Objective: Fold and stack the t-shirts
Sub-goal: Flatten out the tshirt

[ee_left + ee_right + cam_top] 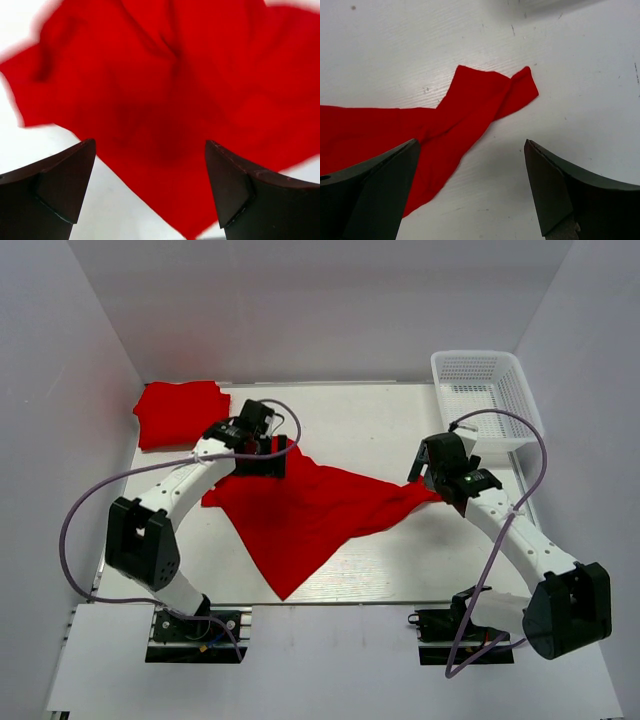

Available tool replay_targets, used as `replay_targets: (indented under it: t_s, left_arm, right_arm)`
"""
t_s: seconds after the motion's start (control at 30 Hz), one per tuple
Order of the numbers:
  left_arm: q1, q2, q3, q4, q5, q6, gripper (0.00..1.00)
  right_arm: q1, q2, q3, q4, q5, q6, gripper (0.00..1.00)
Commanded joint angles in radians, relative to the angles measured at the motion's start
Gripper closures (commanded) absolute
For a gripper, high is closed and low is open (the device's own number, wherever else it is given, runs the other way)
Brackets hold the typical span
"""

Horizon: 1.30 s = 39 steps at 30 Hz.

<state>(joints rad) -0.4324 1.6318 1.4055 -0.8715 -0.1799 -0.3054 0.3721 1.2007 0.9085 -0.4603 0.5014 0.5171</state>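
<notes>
My left gripper [150,144] and right gripper [470,142] gape empty over the loose t-shirt [300,515] in the middle of the counter [420,560]. It's light, limp cloth, so I'd pinch its corners. The folded t-shirt [180,412] sits in the far-left corner.

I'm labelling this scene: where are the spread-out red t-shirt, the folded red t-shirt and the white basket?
spread-out t-shirt [300,515], top view, middle of the cloth.
folded t-shirt [180,412], top view, its centre.
white basket [485,400], top view, bare mesh floor.
</notes>
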Motion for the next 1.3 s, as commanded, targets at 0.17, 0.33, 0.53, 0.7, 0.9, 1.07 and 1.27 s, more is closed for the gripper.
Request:
replay_targets:
  t_s: [0.17, 0.33, 0.53, 0.7, 0.9, 1.07, 1.27]
  left_arm:
    - [-0.144, -0.228, -0.249, 0.003, 0.129, -0.132, 0.00]
    - [-0.252, -0.342, -0.362, -0.007, 0.154, -0.198, 0.00]
    - [-0.414, -0.392, -0.543, 0.034, 0.217, -0.322, 0.00]
    - [-0.598, -0.411, -0.577, 0.046, 0.217, -0.423, 0.00]
    - [-0.712, -0.301, -0.588, -0.015, 0.137, -0.509, 0.00]
    - [-0.749, -0.288, -0.569, -0.089, 0.024, -0.581, 0.02]
    - [-0.749, -0.346, -0.640, -0.038, -0.027, -0.615, 0.06]
  right_arm:
    - [-0.007, -0.075, -0.098, -0.032, -0.020, 0.032, 0.10]
    - [-0.012, -0.108, -0.138, -0.023, -0.021, 0.038, 0.10]
    - [-0.016, -0.101, -0.163, -0.006, -0.086, 0.000, 0.10]
    - [-0.030, -0.098, -0.166, -0.005, -0.126, -0.026, 0.10]
    - [-0.041, -0.098, -0.180, -0.024, -0.123, -0.046, 0.10]
    - [-0.053, -0.101, -0.184, -0.035, -0.124, -0.052, 0.10]
    - [-0.064, -0.098, -0.186, -0.034, -0.145, -0.058, 0.10]
